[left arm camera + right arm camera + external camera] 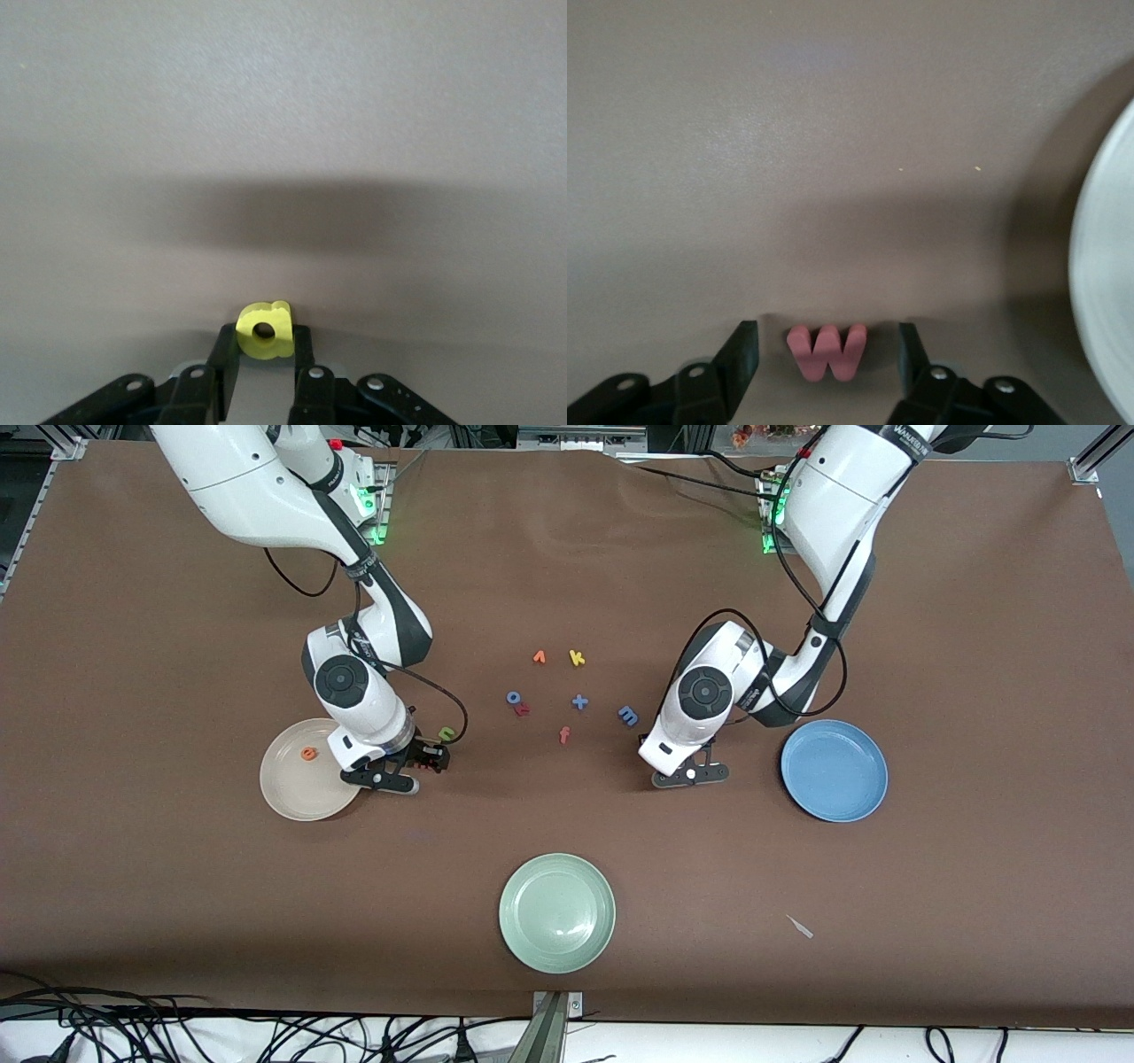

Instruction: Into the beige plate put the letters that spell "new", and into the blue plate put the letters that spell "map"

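Your left gripper [264, 390] is pinching the yellow "a" [265, 330] shut between its fingers, low over the surface [177, 912] beside the blue plate [834, 770]; lifting it there comes next. Your right gripper [824, 372] is straddling the pink "w" [827, 351], fingers apart, beside the beige plate [297, 793] where the orange "e" [308, 754] is lying. Open room surrounds both.

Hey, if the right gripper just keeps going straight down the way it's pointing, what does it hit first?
Probably the pink w: it lies on the table between the right gripper's open fingers, beside the beige plate. Then the tabletop.
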Robot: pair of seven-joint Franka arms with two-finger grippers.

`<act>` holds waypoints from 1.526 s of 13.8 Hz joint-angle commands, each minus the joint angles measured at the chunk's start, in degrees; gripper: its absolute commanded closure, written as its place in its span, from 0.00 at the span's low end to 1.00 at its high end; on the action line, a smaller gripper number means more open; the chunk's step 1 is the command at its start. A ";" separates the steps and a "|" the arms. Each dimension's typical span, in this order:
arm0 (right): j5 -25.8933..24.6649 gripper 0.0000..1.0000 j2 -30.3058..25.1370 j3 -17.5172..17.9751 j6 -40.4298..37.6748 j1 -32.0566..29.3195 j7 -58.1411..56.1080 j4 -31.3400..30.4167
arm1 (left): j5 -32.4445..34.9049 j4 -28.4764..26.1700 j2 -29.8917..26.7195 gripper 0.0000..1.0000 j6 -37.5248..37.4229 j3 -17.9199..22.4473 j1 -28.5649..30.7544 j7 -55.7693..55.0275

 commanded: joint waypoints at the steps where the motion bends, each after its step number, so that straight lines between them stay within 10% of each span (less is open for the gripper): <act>1: -1.35 0.38 1.09 0.14 1.29 0.02 1.22 0.01 | 2.16 1.42 1.01 0.77 -1.03 -0.17 1.87 1.96; 8: -1.44 0.72 0.57 0.14 1.47 -0.07 -0.61 -0.08 | 1.28 7.21 0.13 0.77 -14.01 -0.43 6.17 13.54; 16: -1.35 0.72 -8.75 -2.59 -12.59 -7.61 -22.30 -1.12 | 0.14 11.62 -1.54 0.75 -27.84 -0.52 18.91 44.46; 19: -1.18 0.64 -9.63 -2.59 -10.50 -9.82 -25.15 -4.99 | 1.10 8.82 -3.12 0.74 -27.06 -0.35 21.91 49.42; 21: -0.74 0.28 -9.63 -2.59 -4.71 -9.91 -24.01 -8.85 | 3.46 3.83 -5.57 0.71 -22.51 -0.43 23.49 49.95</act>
